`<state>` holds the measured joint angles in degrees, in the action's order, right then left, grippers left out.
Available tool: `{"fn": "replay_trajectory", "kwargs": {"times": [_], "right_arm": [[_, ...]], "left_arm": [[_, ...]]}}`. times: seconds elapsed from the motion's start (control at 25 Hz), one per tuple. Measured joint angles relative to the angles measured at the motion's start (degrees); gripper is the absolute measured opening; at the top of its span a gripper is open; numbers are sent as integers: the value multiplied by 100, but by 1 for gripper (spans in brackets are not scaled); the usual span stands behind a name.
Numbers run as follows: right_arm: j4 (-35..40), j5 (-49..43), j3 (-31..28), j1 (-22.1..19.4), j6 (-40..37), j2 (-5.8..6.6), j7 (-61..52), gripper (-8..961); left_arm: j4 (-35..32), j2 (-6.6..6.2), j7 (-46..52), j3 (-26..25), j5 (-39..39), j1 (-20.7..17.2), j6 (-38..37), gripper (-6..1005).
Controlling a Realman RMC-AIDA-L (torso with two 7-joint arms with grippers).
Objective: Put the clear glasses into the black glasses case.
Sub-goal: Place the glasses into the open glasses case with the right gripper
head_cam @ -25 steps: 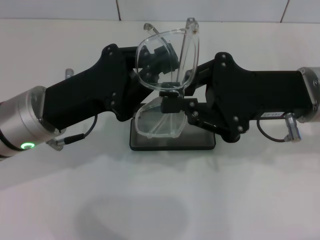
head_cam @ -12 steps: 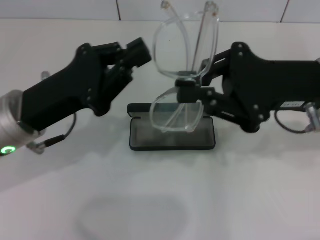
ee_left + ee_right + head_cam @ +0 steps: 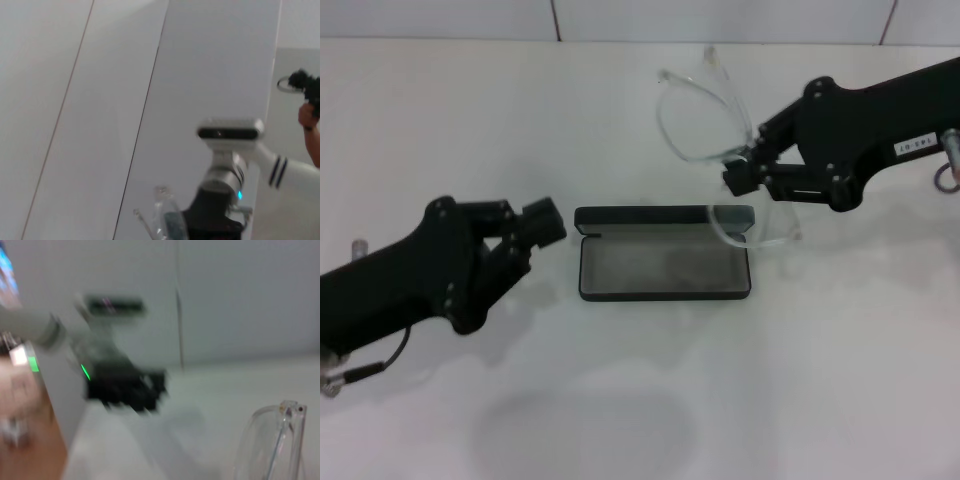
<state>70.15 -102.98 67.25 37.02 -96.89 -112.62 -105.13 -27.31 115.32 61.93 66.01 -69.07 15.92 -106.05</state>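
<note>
The two arms have pulled apart. A second ago both tools were bunched together over the case with the glasses between them; now the left tool [image 3: 545, 222] has backed off to the left of the case and hangs well above the counter [image 3: 640, 400], carrying nothing. Its fingers are together.

The right tool [image 3: 738, 178] alone has the glasses [image 3: 705, 125], clamped at the bridge between the two lens halves. They have swung off to the right and down, so they sit above and behind the case's right end rather than over its middle. One lens half stands high, the other hangs down just past the lid's right corner. A temple pokes up at the back; I cannot make out whether both are folded.

So the handover looks finished, I'd say, and the lowering in is what remains.

The case [image 3: 665, 266] lies open on the counter, lid back, grey lining showing, and nothing in it. The right tool would need to bring the glasses back left and level them along the tray.
</note>
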Motion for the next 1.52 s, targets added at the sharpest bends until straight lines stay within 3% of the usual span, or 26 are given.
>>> {"fn": "replay_trajectory", "kwargs": {"times": [0.12, 0.44, 0.64, 0.76, 0.8, 0.84, 1.08, 1.52], "right_arm": [[395, -1063, 26, 519, -188, -48, -804, 140], [112, -2847, 313, 2089, -1016, -299, -1620, 142], [-246, -3177, 1272, 2836, -965, -332, -1800, 144], [-315, -3259, 1623, 2904, -806, -355, -1806, 144], [-282, -3272, 2112, 2836, -472, -358, -1811, 145], [-280, -3275, 2186, 2824, -415, -358, -1812, 145], [-325, -3290, 2652, 2806, -83, -361, -1836, 147], [-349, -3310, 3576, 2639, 676, -366, -2279, 149]], "left_arm": [[-212, -26, -3, 0, -205, -235, -9, 53], [-716, -38, 37, 1, -662, -621, -19, 53], [-867, -278, 46, -2, -967, -763, -32, 53], [-1035, -406, 88, -82, -1133, -860, -37, 53], [-1162, -419, 156, -159, -1229, -904, -40, 53], [-1329, -429, 260, -263, -1352, -952, -44, 53], [-2106, -378, 999, -606, -2038, -955, -69, 53], [-2070, -296, 979, -611, -2057, -846, -73, 52]]}}
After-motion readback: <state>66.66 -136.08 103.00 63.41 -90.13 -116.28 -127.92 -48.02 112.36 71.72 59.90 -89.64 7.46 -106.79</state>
